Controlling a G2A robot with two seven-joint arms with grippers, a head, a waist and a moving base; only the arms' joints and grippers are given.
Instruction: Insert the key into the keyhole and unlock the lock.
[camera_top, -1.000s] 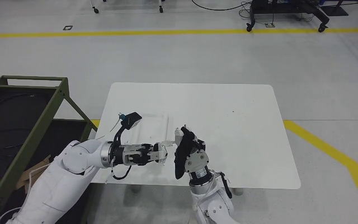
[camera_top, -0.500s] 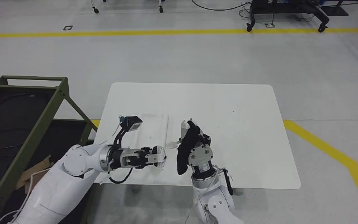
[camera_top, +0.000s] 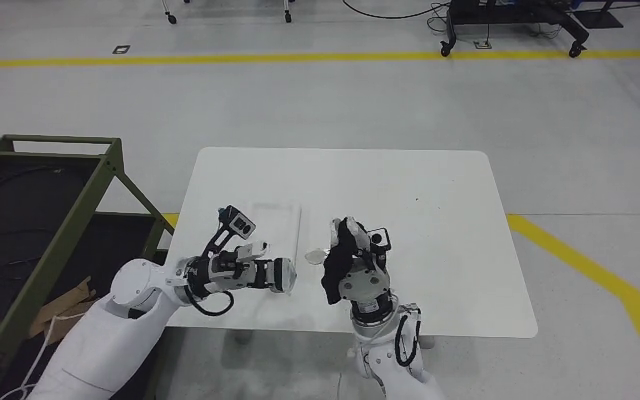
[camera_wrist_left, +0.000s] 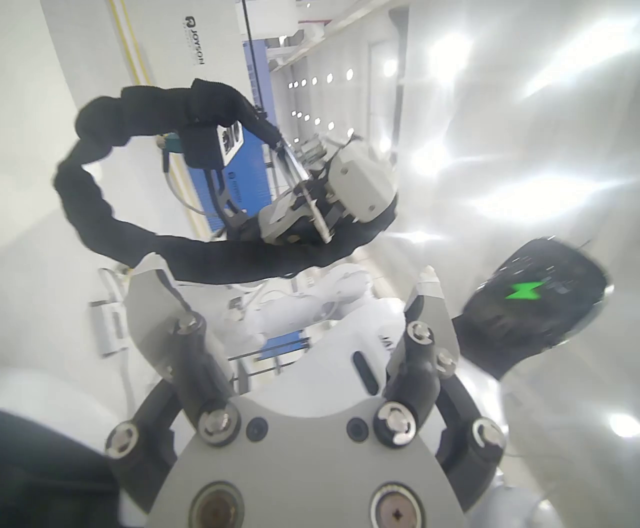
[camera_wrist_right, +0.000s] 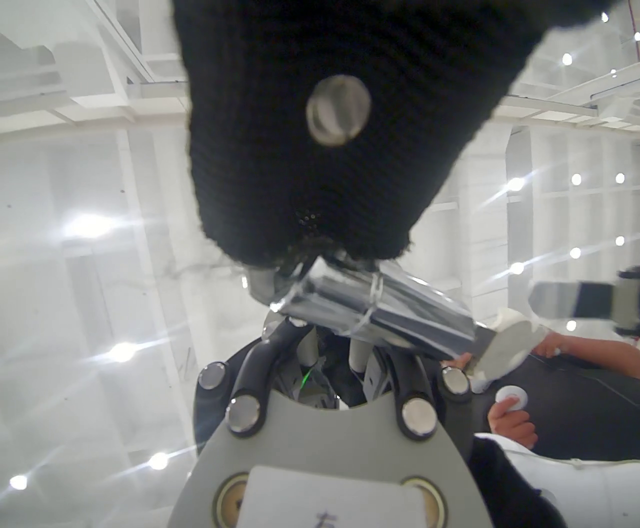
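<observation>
My left hand (camera_wrist_left: 287, 285) hangs open and empty, opposite my right hand (camera_wrist_right: 335, 325) clamped on the shiny lock (camera_wrist_right: 410, 310); held slantwise, it may twist loose.

This is a robotics lab or test hall, not a home — a wide, smooth grey floor (camera_top: 300, 100) marked with yellow lines (camera_top: 250, 60), and one white bench (camera_top: 430, 200) standing in the open. Wheeled equipment stands (camera_top: 510, 20) and loose cables (camera_top: 400, 12) line the far edge, a green metal frame (camera_top: 60, 141) stands beside the bench, and overhead is a high white ceiling (camera_wrist_right: 75, 85) with rows of lights (camera_wrist_right: 90, 225).
</observation>
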